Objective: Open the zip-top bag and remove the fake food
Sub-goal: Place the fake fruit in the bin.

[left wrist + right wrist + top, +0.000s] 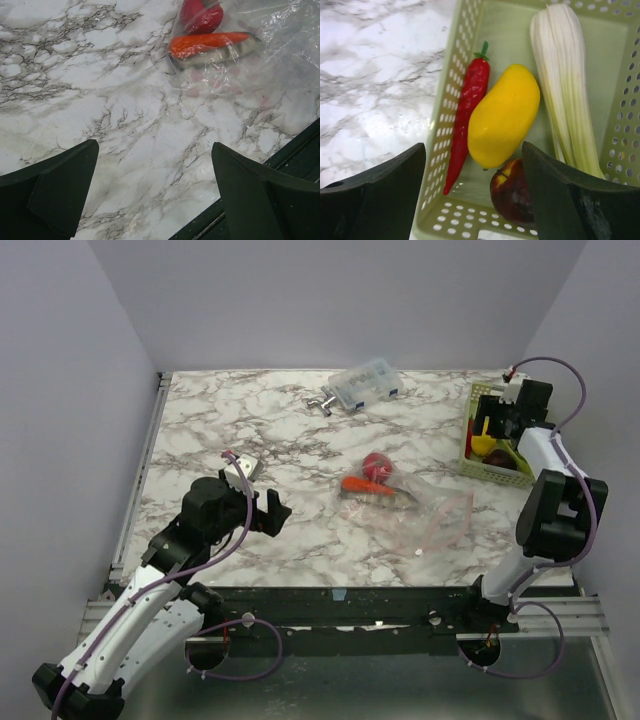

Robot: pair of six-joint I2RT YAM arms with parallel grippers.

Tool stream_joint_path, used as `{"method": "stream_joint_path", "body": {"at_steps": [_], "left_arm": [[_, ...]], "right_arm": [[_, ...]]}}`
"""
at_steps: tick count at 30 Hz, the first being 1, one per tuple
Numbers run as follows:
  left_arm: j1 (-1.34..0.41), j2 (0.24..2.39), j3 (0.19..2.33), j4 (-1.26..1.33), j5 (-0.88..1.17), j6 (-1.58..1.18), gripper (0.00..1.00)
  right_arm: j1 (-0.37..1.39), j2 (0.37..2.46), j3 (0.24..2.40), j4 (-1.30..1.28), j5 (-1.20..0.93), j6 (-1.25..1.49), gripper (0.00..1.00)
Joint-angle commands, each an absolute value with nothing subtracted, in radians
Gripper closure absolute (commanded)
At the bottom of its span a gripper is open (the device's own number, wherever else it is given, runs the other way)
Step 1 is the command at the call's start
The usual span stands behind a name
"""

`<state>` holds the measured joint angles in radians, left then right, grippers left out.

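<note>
Two grippers, both with jaws spread and empty, partway through unloading.
We see the left gripper (pixel 155 150) open over the bare marble table (pixel 75 75), near the zip-top bag (pixel 280 45), and the right gripper (pixel 472 150) open above the green basket (pixel 445 210). We judge the bag light, limp and slippery; its pink zipper strip (pixel 447 525) should give the firmest hold. Of the fake food (pixel 377 466), one bag holds three pieces: red piece (pixel 200 15), carrot (pixel 207 42), pale piece (pixel 220 56). The basket holds four: chili (pixel 470 95), yellow fruit (pixel 502 117), dark apple (pixel 512 192), stalk (pixel 565 85).
</note>
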<state>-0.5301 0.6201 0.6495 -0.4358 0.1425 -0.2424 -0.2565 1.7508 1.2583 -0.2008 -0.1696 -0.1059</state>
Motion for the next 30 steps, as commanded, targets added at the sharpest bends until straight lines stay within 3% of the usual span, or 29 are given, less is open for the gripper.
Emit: {"method": "stream_joint_path", "body": {"at_steps": [1, 16, 30], "left_arm": [[-0.523, 0.597, 0.647, -0.41, 0.168, -0.238, 0.01], [-0.517, 0.554, 0.618, -0.388, 0.246, -0.3, 0.01], [-0.517, 0.567, 0.613, -0.383, 0.253, -0.308, 0.01]], "right_arm": [[-0.264, 1.604, 1.231, -0.267, -0.29, -0.142, 0.2], [-0.262, 1.096, 1.033, -0.52, -0.725, -0.255, 0.2], [-0.262, 0.932, 0.975, -0.597, -0.852, -0.292, 0.19]]}}
